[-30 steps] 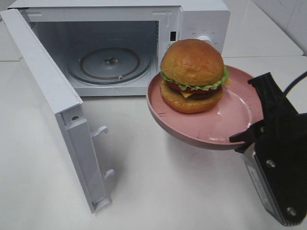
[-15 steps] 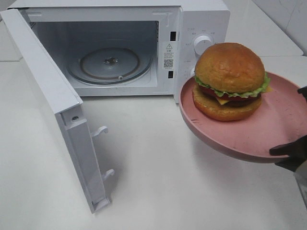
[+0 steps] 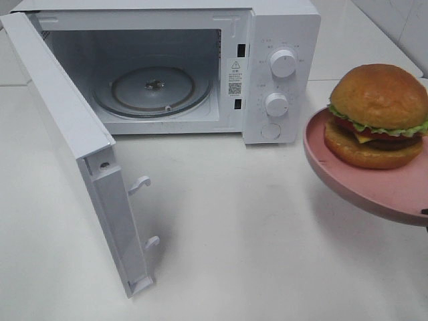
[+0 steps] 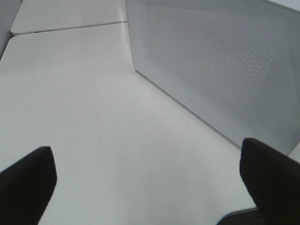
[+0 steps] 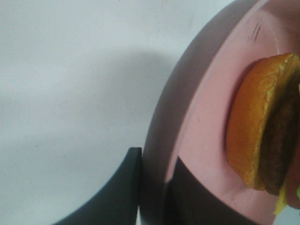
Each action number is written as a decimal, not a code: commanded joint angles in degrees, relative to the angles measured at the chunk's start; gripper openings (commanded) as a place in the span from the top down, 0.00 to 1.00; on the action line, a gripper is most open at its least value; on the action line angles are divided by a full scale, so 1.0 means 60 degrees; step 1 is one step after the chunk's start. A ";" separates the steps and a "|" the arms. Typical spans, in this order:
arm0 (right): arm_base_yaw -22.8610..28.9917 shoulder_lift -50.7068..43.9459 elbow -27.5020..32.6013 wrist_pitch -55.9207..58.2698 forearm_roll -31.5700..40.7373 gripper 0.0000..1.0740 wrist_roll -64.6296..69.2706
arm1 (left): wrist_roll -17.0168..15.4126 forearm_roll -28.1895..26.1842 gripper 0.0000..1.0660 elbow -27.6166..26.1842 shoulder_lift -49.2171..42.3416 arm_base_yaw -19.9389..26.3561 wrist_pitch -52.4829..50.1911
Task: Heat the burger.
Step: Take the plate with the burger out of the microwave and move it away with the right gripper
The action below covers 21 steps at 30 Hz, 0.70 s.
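Note:
The burger, with a golden bun, lettuce and red layers, stands on a pink plate held in the air at the right edge, to the right of the microwave's knobs. In the right wrist view my right gripper is shut on the plate's rim, one finger under it and one on top, with the burger just beyond. The arm itself is almost out of the high view. My left gripper is open and empty above the table, beside the door's outer panel.
The white microwave stands at the back with its door swung wide toward the front left. Its glass turntable is bare. The white table stretches in front of it.
The plate with the burger has moved right, from in front of the microwave's control panel to the frame's right edge. The right arm has slid almost out of view. The left gripper stays open.

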 commanded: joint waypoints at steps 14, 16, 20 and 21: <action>-0.0019 -0.0153 -0.0067 0.1843 -0.2998 1.00 0.5243 | 0.0010 -0.0057 0.06 0.0010 -0.0210 0.0010 -0.0086; -0.0019 -0.0124 -0.0067 0.2101 -0.3228 1.00 0.5806 | 0.0010 -0.0057 0.06 0.0010 -0.0210 0.0010 -0.0086; -0.0019 -0.0124 -0.0076 0.2645 -0.3629 1.00 0.7047 | 0.0010 -0.0057 0.06 0.0010 -0.0210 0.0010 -0.0086; -0.0019 -0.0124 -0.0076 0.2645 -0.3629 1.00 0.7047 | 0.0010 -0.0057 0.06 0.0010 -0.0210 0.0010 -0.0086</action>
